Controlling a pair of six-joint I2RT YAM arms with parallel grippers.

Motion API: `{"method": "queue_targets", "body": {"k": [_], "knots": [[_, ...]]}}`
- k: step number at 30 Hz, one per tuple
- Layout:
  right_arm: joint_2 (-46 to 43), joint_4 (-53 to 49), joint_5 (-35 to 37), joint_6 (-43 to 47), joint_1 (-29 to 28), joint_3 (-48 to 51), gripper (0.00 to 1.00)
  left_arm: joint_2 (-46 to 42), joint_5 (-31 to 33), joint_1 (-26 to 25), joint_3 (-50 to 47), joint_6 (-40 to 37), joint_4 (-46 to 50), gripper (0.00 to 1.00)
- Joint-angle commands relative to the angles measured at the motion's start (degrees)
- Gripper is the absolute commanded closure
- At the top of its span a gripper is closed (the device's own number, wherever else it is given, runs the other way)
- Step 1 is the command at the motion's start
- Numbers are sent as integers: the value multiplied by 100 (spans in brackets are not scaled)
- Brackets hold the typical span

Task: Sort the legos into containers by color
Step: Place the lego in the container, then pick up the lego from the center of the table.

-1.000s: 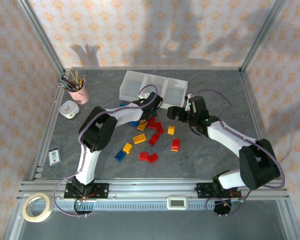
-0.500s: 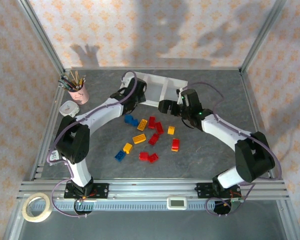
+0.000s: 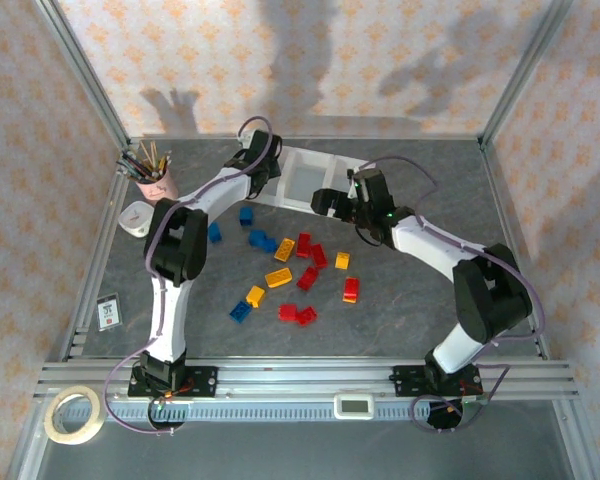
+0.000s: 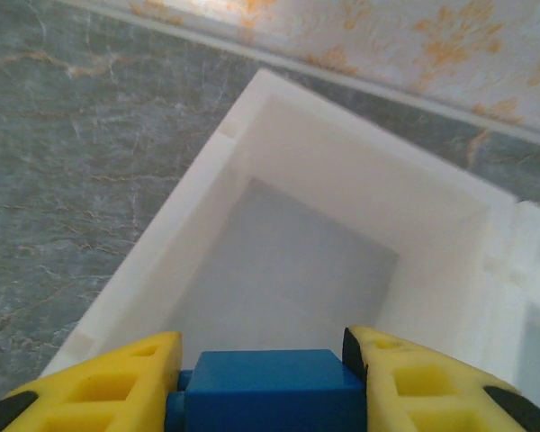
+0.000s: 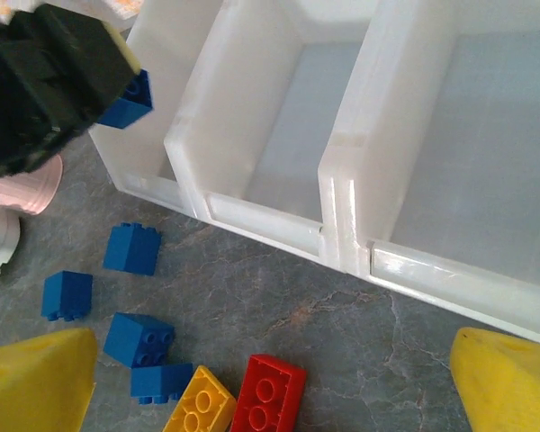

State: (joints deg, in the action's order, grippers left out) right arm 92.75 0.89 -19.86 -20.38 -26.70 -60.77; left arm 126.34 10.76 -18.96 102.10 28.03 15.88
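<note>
Left wrist view: grips a blue brick (image 4: pixel 268 396) in the left gripper (image 4: pixel 265 382), pinched flat between the yellow fingers (image 4: pixel 99 391). Hangs over the left end bin (image 4: pixel 207 180) of the containers (image 4: pixel 504 225), with that bin's pale floor straight below.

Right wrist view: spreads the right gripper (image 5: pixel 270 382) wide, with nothing clasped between its fingertips, high over the grey table (image 5: pixel 360 333) just in front of the containers. Looks down on a red brick (image 5: pixel 265 396), a yellow brick (image 5: pixel 198 409) and several loose blue bricks (image 5: pixel 130 247) to their left.

Top external view: sets the left gripper at the containers' left end and the right gripper near their middle. Leaves the other legos (image 3: pixel 305 270) scattered on the table between the arms, near the containers but apart from them.
</note>
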Motion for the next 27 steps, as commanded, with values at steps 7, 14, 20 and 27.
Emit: {"method": "queue_targets", "body": {"k": [7, 14, 20, 27], "knots": [[99, 31, 105, 14, -11, -240, 0, 253, 10, 24, 633, -300, 284, 47], [-66, -270, 132, 132, -16, -336, 0, -266, -239, 24, 361, -340, 326, 41], [-387, -294, -70, 31, -35, 1, 0, -1326, -625, 24, -759, -292, -3, 39], [-577, -10, -103, -136, -310, 565, 0, -2598, -775, 17, -2423, -356, -98, 33]]}}
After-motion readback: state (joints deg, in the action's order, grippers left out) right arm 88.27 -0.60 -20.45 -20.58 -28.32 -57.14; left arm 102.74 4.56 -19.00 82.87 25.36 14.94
